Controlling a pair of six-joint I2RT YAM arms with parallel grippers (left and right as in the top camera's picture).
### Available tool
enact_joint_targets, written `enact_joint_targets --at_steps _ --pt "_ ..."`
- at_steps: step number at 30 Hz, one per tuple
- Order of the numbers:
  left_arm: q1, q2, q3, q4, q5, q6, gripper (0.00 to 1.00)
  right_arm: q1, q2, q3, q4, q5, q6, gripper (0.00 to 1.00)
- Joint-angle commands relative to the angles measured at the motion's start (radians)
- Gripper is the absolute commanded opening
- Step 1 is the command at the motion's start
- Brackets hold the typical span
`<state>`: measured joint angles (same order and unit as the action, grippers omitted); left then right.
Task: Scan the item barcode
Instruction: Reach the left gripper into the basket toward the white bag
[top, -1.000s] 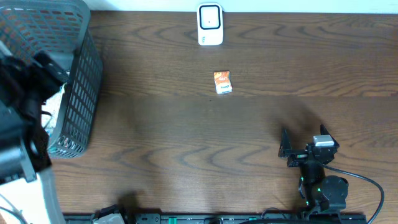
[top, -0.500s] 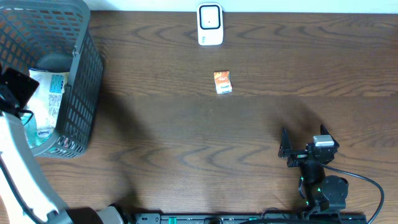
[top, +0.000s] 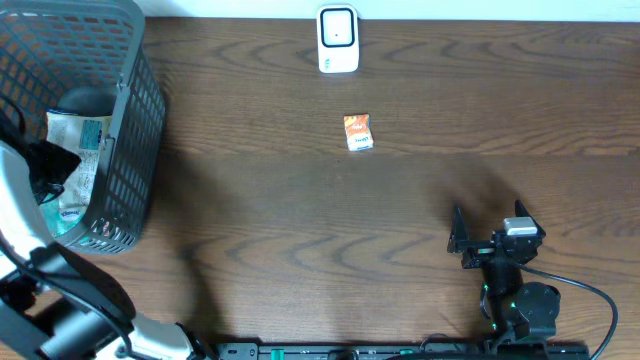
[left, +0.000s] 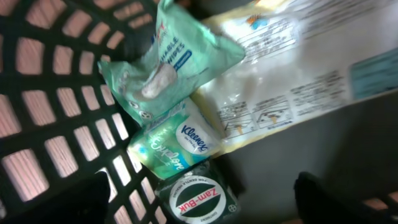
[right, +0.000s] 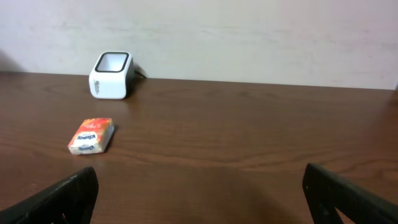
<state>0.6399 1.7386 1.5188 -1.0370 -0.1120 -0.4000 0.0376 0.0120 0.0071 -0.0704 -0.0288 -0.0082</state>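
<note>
Left arm rises along the left edge of the overhead frame. Left gripper: jaws wide apart, gripping nothing. Right gripper, lower right: jaws spread, empty.

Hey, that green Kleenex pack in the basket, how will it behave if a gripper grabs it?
The Kleenex pack looks like soft tissues in glossy film, so it probably squashes and may slip. It is likely light. It lies close between the wipes pouch and the Zam-Buk box, so lifting might nudge them.
</note>
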Motion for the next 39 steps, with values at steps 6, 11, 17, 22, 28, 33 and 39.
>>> enact_joint_targets --at_steps 6,11,17,22,28,33,39 --pt "0.004 0.114 -0.011 -0.010 -0.011 0.004 0.89 -0.004 -0.005 -0.001 -0.005 0.000 0.000 0.99" --pt "0.003 0.180 -0.011 -0.021 -0.013 -0.006 0.89 -0.004 -0.005 -0.001 -0.005 0.000 0.000 0.99" --pt "0.003 0.237 -0.012 -0.007 -0.013 -0.006 0.89 -0.004 -0.005 -0.001 -0.005 0.000 0.000 0.99" --pt "0.003 0.260 -0.012 0.039 -0.013 -0.005 0.88 -0.004 -0.005 -0.001 -0.005 0.000 0.000 0.99" --pt "0.004 0.271 -0.012 0.066 -0.020 -0.006 0.79 -0.004 -0.005 -0.001 -0.005 0.000 0.000 0.99" --pt "0.004 0.282 -0.013 0.052 -0.039 -0.005 0.60 -0.004 -0.005 -0.001 -0.005 0.000 0.000 0.99" --pt "0.004 0.282 -0.021 0.020 -0.030 -0.006 0.43 -0.004 -0.005 -0.001 -0.005 0.000 0.000 0.99"
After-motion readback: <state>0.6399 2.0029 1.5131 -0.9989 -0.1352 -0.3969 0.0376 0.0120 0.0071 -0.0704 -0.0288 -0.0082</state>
